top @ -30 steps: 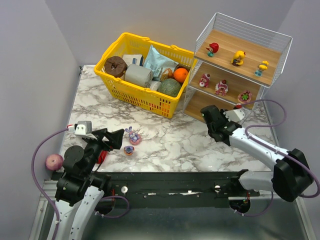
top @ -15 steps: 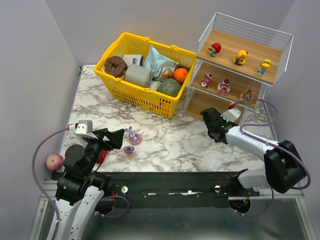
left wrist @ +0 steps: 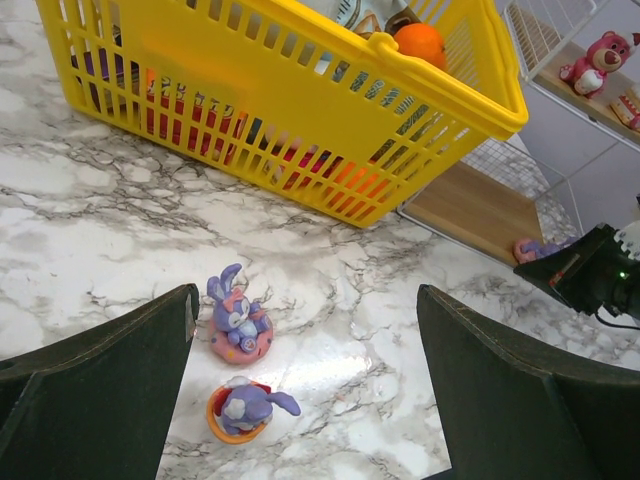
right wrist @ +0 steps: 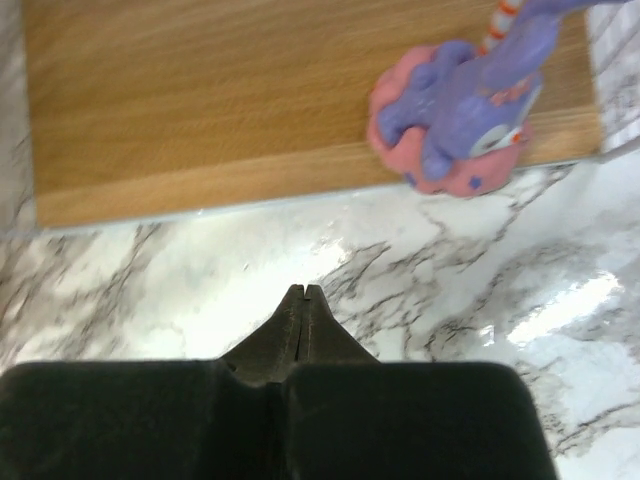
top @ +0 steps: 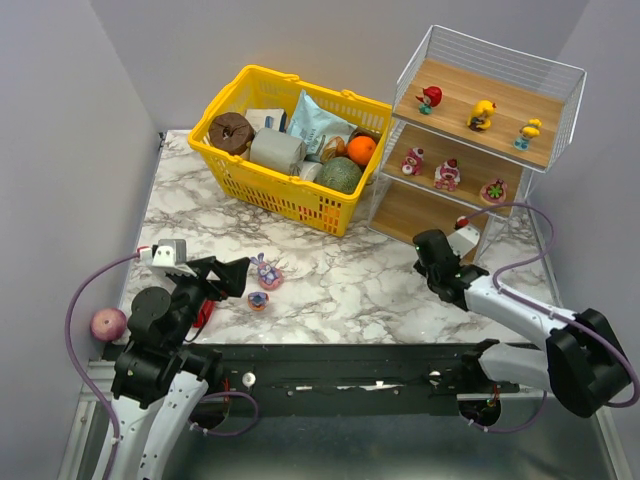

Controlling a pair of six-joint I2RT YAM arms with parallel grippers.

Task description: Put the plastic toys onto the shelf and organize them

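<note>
The shelf stands at the back right. A red figure and two yellow ducks are on its top board, three pink figures on the middle one. A purple bunny on a pink base sits at the front edge of the bottom board. My right gripper is shut and empty over the marble just short of that board. Two more purple bunnies lie on the table: one on a pink ring, one tipped in an orange cup. My left gripper is wide open above them, holding nothing.
A yellow basket full of groceries stands at the back centre, close to the shelf's left side. A pink ball lies off the table's left edge beside my left arm. The right gripper's body shows in the left wrist view.
My right gripper has closed fully and drawn back from the shelf's bottom tier toward the near side, leaving the bunny on the board. The left arm has not moved.
</note>
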